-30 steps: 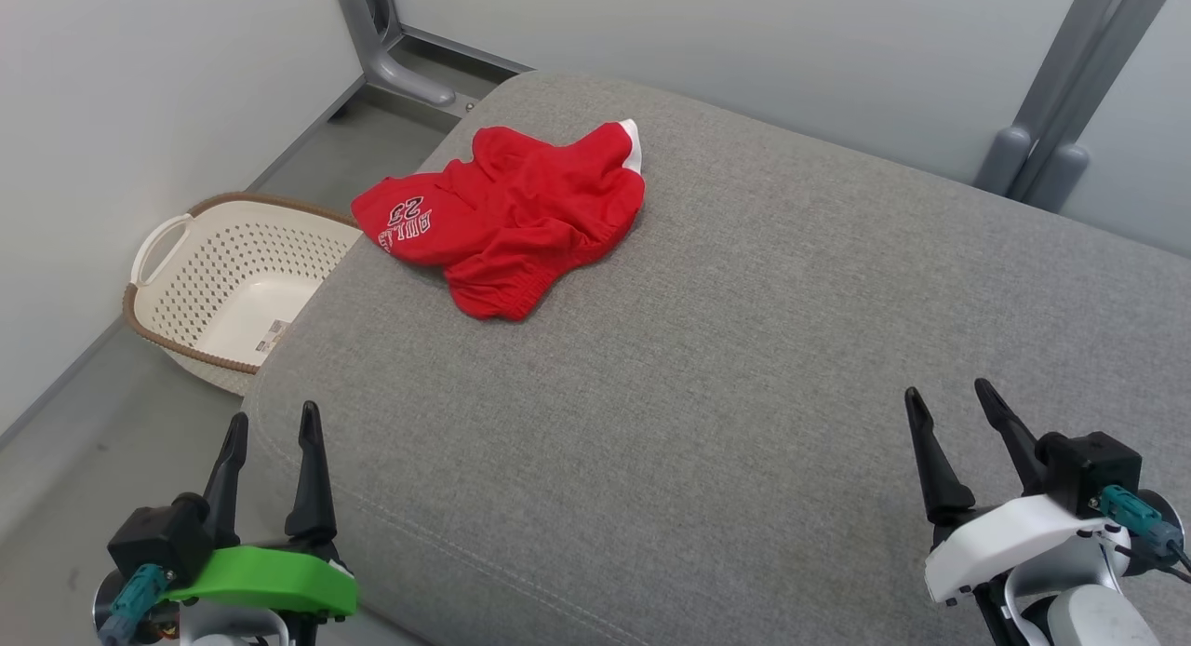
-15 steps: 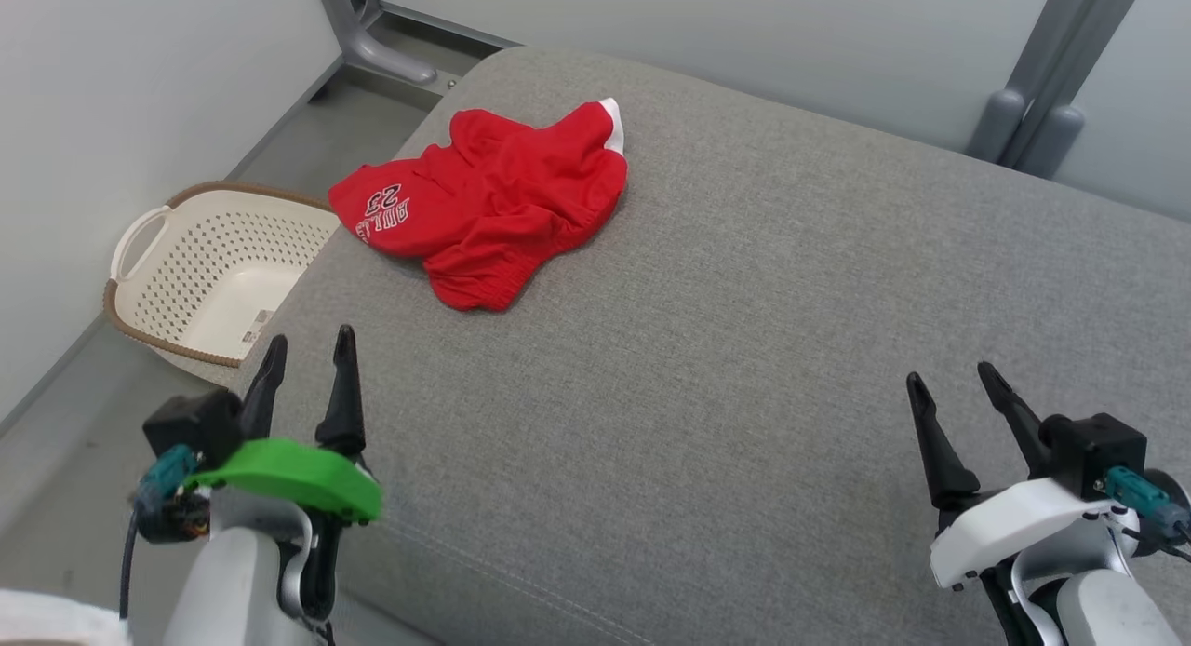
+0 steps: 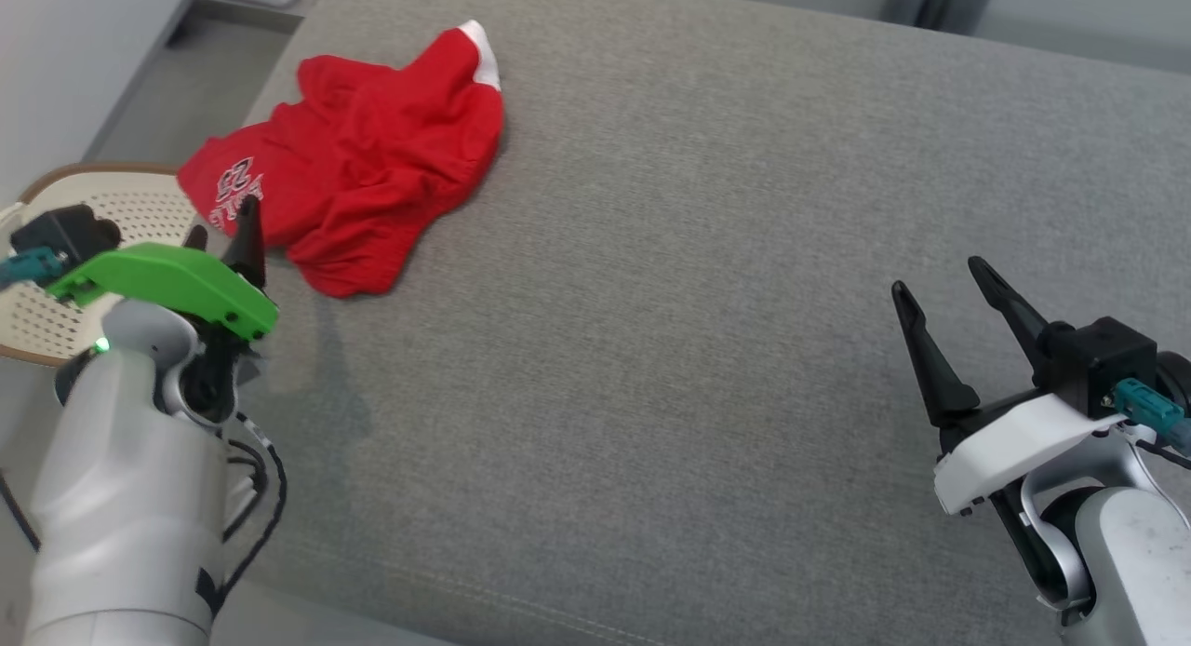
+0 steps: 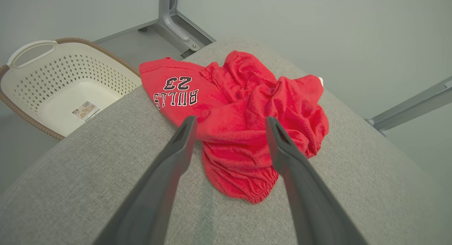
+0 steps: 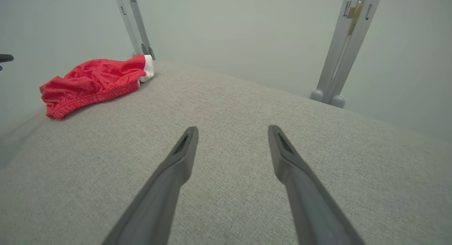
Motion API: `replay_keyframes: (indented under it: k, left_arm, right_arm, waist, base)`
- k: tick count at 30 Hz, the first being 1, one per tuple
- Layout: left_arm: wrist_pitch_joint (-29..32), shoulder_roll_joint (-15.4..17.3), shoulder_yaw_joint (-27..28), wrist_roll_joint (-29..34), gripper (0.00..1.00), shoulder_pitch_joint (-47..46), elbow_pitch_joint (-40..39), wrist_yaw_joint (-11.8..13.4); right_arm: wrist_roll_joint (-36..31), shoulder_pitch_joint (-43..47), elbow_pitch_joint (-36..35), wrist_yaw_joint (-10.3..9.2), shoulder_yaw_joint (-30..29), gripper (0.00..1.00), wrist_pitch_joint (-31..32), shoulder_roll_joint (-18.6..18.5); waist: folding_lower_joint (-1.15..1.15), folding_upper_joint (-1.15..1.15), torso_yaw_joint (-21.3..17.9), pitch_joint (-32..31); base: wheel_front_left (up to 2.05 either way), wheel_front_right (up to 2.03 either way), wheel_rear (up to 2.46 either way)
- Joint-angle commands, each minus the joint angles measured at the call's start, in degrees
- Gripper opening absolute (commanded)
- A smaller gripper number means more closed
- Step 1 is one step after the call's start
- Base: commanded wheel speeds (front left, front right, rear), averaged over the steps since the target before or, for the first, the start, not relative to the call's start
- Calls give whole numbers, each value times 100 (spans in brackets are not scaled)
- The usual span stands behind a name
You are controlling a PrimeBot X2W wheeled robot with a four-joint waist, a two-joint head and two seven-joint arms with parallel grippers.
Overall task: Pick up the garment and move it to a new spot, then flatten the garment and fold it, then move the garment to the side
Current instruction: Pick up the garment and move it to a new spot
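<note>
Jaws wide on L gripper (image 4: 230, 119), R gripper (image 3: 936, 275); 1 garment (image 3: 354, 181), 1 basket (image 4: 70, 66).

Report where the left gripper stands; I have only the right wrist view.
Observer: The left gripper is open above the cushion. Its fingers frame the near part of the garment, and it holds nothing.
Operator: Describe the garment's far end.
Observer: That end carries black print reading BULLS 23, upside down as seen from the left wrist, and lies at the cushion's left edge.
Operator: Name whatever sits beyond that edge.
Observer: A pale perforated basket stands on the floor just off the cushion, close to the printed end.
</note>
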Motion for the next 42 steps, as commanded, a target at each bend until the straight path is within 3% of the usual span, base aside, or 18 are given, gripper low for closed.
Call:
replay_keyframes:
  k: [1, 7, 12, 13, 14, 16, 22, 27, 34, 42]
  left_arm:
    - [95, 82, 53, -66, 100, -245, 116, 50]
    - [786, 306, 285, -344, 100, -812, 759, 347]
    - [1548, 425, 88, -262, 100, -970, 1197, 480]
    - [1630, 419, 50, -237, 34, -970, 1241, 478]
    - [1702, 394, 33, -253, 0, -966, 1272, 466]
    - [1766, 410, -42, -199, 0, -944, 1316, 426]
    - [1177, 734, -213, 64, 0, -1142, 967, 381]
    - [696, 728, -462, 335, 0, -1416, 409, 241]
    - [753, 306, -867, 326, 0, -1752, -568, 18]
    - [1048, -297, -1438, 39, 0, -1498, -1923, -61]
  right_arm:
    - [-3, -111, -60, -11, 4, 100, 21, -55]
    - [8, -157, -221, -11, 63, 100, 52, -122]
    - [8, -90, -306, -11, 35, 100, 56, -107]
    - [9, -85, -302, -11, 30, 100, 45, -97]
    - [15, -73, -284, -11, 25, 100, 30, -80]
    - [29, -55, -229, -11, 15, 100, -16, -42]
    - [115, -45, 89, -11, 97, 100, -259, 149]
    - [202, 4, 428, -11, 176, 100, -479, 327]
    - [205, 110, 706, -11, 92, 100, -697, 511]
    - [205, 194, 792, -11, 16, 100, -809, 656]
  waist:
    - [0, 0, -696, 646]
    - [0, 0, -1089, 912]
    - [0, 0, -1234, 963]
    - [0, 0, -1247, 948]
    - [0, 0, -1254, 917]
    - [0, 0, -1254, 831]
    - [0, 0, -1256, 331]
    - [0, 0, -1328, -175]
    - [0, 0, -1653, -667]
    - [0, 0, -2351, -849]
  base:
    - [0, 0, 0]
    - [0, 0, 0]
    - [0, 0, 0]
    - [0, 0, 0]
    - [0, 0, 0]
    - [0, 0, 0]
    - [0, 0, 0]
    - [0, 0, 0]
    - [0, 0, 0]
    - [0, 0, 0]
